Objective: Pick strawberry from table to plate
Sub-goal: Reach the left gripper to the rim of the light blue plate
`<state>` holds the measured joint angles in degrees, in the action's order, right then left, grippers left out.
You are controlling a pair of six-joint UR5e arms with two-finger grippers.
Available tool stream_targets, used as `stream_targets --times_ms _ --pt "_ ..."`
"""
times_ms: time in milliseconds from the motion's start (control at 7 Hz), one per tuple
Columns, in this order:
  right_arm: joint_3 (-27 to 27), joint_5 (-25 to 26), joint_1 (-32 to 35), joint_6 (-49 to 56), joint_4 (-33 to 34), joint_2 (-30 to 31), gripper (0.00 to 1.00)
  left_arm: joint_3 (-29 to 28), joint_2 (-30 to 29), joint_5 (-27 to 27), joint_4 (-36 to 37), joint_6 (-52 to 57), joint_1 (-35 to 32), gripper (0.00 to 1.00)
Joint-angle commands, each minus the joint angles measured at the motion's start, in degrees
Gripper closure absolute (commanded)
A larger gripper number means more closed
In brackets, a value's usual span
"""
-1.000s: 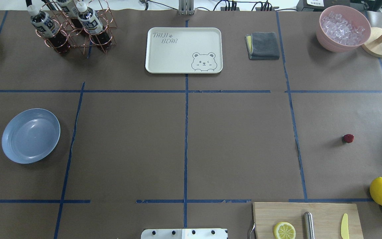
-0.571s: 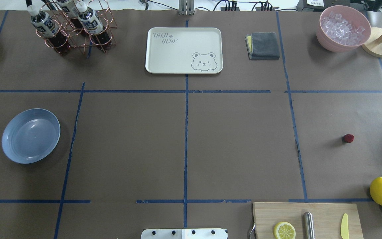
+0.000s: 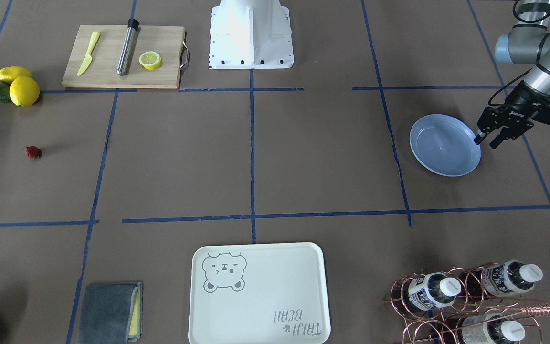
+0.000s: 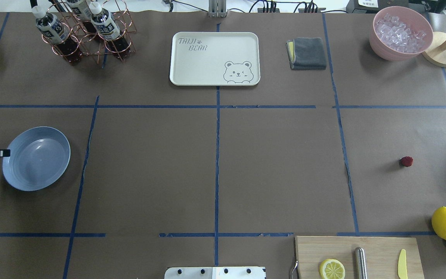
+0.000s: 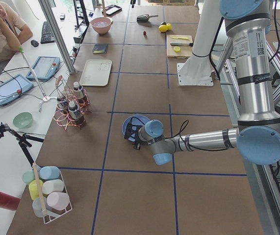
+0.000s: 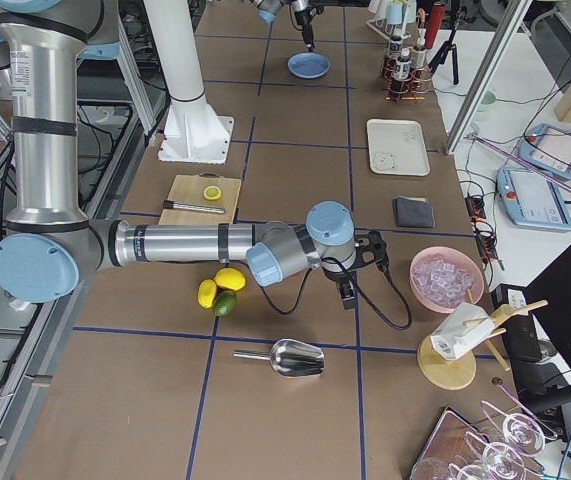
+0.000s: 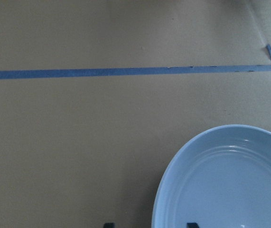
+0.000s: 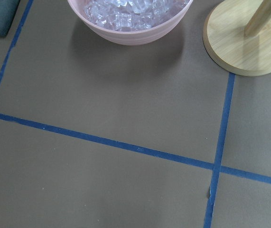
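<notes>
plate (image 4: 47,155): glossy, smooth blue plastic, catching the light
table (image 4: 277,166): matt brown paper
board (image 4: 379,255): pale bare wood, matt
cloth (image 4: 309,52): soft grey fabric
tray (image 4: 207,62): smooth cream plastic

a bear-printed tray (image 4: 207,66) sits between a copper bottle rack (image 4: 91,38) and a folded grey cloth (image 4: 309,53).

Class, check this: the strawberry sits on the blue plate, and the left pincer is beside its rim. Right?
No. The overhead view shows the strawberry on the table, far from the plate; the left pincer is beside its rim.
</notes>
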<state>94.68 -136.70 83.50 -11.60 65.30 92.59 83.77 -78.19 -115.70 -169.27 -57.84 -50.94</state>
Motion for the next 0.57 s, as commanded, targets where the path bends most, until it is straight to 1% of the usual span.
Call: stream_targets --times_ms 0,143,286,429 --pt "0.0 0.0 0.0 0.0 0.0 0.1 0.00 -0.3 0.0 2.3 -1.1 -2.5 3.5 0.72" --pt "-0.2 -0.1 0.1 0.0 0.0 0.1 0.00 -0.3 0.0 2.3 -1.1 -2.5 3.6 1.00" --pt "-0.1 -0.1 0.0 0.0 0.0 0.1 0.00 0.3 -0.5 2.1 -1.3 -2.5 3.5 1.00" --pt "-0.2 -0.1 0.0 0.0 0.0 0.1 0.00 3.6 -0.7 1.5 -0.5 -2.6 3.5 1.00"
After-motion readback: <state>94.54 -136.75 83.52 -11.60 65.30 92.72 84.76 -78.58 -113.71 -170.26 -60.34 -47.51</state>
